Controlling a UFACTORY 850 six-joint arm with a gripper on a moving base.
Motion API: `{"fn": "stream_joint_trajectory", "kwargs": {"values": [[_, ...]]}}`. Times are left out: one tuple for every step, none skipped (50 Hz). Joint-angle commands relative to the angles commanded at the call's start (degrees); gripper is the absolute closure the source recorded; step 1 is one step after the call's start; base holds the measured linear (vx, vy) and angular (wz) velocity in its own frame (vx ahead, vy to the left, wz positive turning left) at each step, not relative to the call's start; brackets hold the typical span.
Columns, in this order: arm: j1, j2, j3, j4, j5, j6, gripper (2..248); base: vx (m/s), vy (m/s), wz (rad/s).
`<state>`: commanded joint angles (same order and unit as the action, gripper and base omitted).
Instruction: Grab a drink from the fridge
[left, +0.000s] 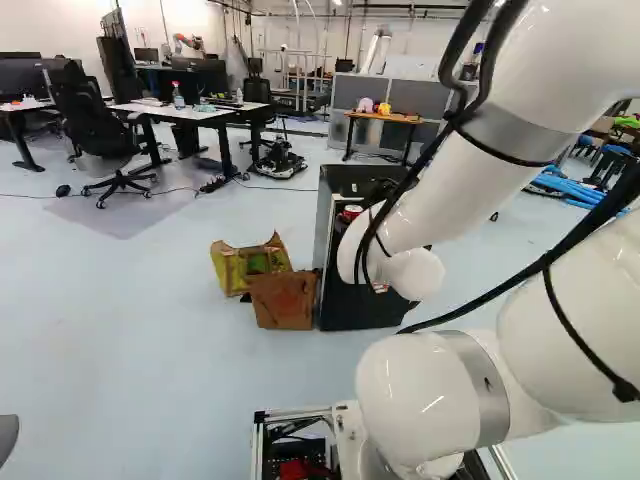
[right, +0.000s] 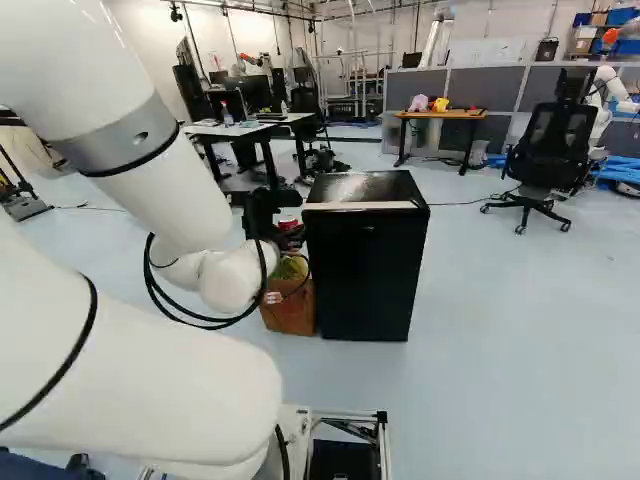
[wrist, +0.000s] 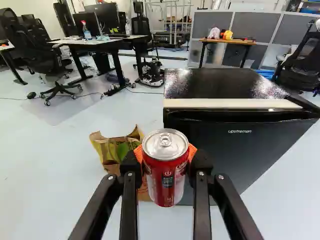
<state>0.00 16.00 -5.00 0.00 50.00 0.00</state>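
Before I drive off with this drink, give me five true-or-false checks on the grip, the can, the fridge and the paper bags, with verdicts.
1. The gripper has the soda can between its two fingers. True.
2. The can is held upside down. False: it is upright, with its pull-tab end up.
3. The brown paper bag stands on the floor beside the black fridge. True.
4. The yellow-green bag lies on top of the fridge. False: that bag is on the floor, by the brown one.
5. The can is plain green all over. False: it is mostly red, with a silver top.
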Motion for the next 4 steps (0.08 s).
{"fn": "stream_joint_trajectory", "kwargs": {"values": [[0.0, 0.0, 0.0, 0.0, 0.0, 0.0, 150, 0.0, 0.0, 0.0], [0.0, 0.0, 0.0, 0.0, 0.0, 0.0, 150, 0.0, 0.0, 0.0], [0.0, 0.0, 0.0, 0.0, 0.0, 0.0, 150, 0.0, 0.0, 0.0], [0.0, 0.0, 0.0, 0.0, 0.0, 0.0, 150, 0.0, 0.0, 0.0]]}}
